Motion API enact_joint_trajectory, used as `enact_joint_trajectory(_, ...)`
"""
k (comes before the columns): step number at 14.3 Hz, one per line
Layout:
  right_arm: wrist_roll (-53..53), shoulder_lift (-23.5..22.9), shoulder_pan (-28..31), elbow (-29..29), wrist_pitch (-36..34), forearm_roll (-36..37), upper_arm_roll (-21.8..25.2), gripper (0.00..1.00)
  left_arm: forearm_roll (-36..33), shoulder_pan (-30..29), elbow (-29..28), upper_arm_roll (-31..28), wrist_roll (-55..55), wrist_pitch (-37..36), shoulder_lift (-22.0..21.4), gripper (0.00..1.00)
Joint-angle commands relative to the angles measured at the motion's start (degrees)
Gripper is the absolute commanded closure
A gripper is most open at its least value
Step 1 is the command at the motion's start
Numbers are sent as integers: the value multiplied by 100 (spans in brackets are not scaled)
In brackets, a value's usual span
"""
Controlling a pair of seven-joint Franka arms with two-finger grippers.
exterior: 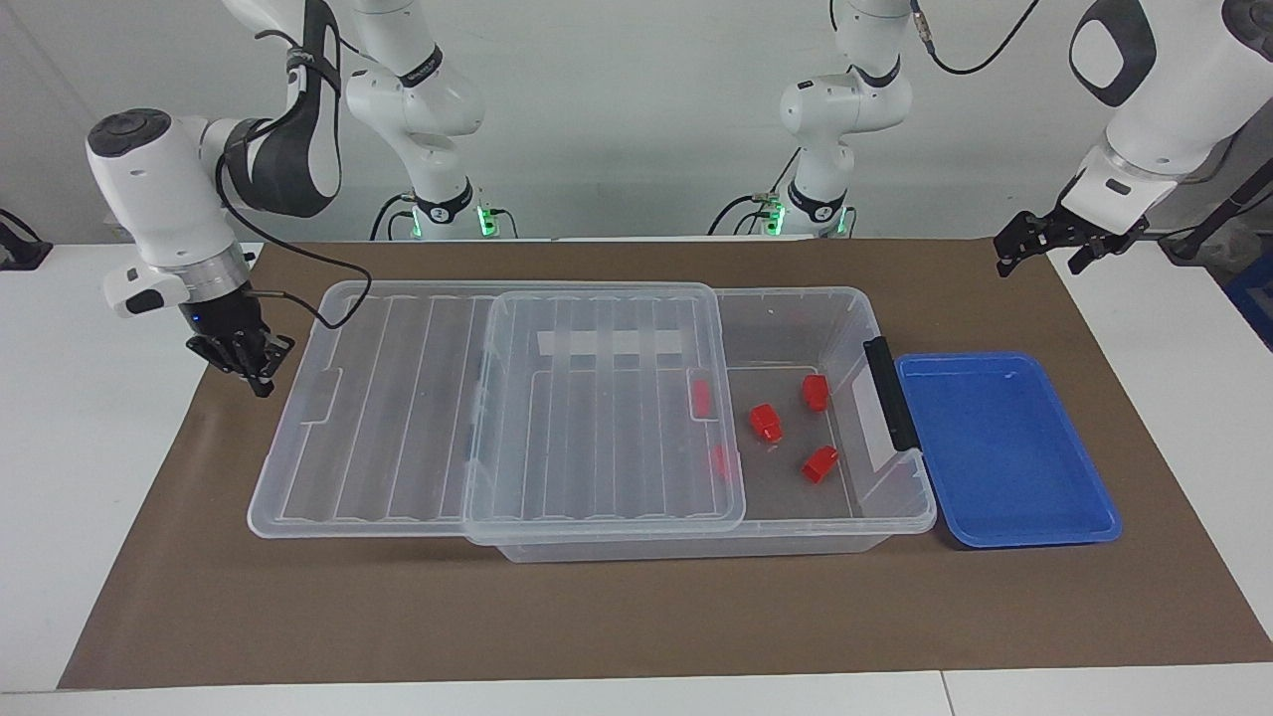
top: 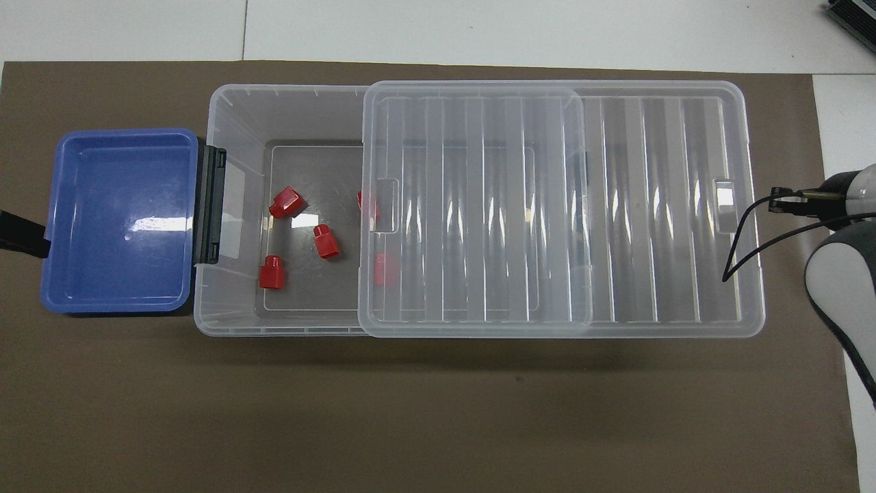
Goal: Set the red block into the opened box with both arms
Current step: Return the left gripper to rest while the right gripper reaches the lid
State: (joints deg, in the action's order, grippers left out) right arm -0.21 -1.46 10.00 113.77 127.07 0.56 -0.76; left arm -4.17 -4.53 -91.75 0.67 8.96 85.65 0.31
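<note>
The red block (exterior: 816, 392) (top: 286, 202) lies loose on the floor of the clear box (exterior: 900, 517) (top: 233, 318), in its uncovered end beside the black handle. Two more red pieces lie beside it and two show through the ribbed lid (exterior: 398, 418) (top: 657, 205). The lid is slid half off toward the right arm's end. My left gripper (exterior: 1041, 257) hangs open and empty, high over the mat past the blue tray. My right gripper (exterior: 254, 373) is shut on nothing, well above the mat beside the lid's outer end.
An empty blue tray (exterior: 1004, 447) (top: 116, 219) sits against the box's handle end, toward the left arm's end of the table. A brown mat (exterior: 636, 617) lies under everything, with white table around it. A black cable loops from the right wrist over the lid's corner.
</note>
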Motion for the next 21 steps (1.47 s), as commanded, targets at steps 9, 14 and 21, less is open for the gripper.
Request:
enact_joint_trajectory(9, -59, 225, -831, 348, -24, -100, -29, 100, 83, 40, -493, 74, 35, 128, -373, 0)
enact_joint_trajectory(14, 134, 225, -1342, 348, 29, -214, -29, 100, 83, 49, -511, 118, 53, 128, -391, 0)
enact_joint_trajectory(21, 652, 225, -2071, 348, 20, -214, -29, 100, 92, 269, -493, 118, 44, 136, -391, 0)
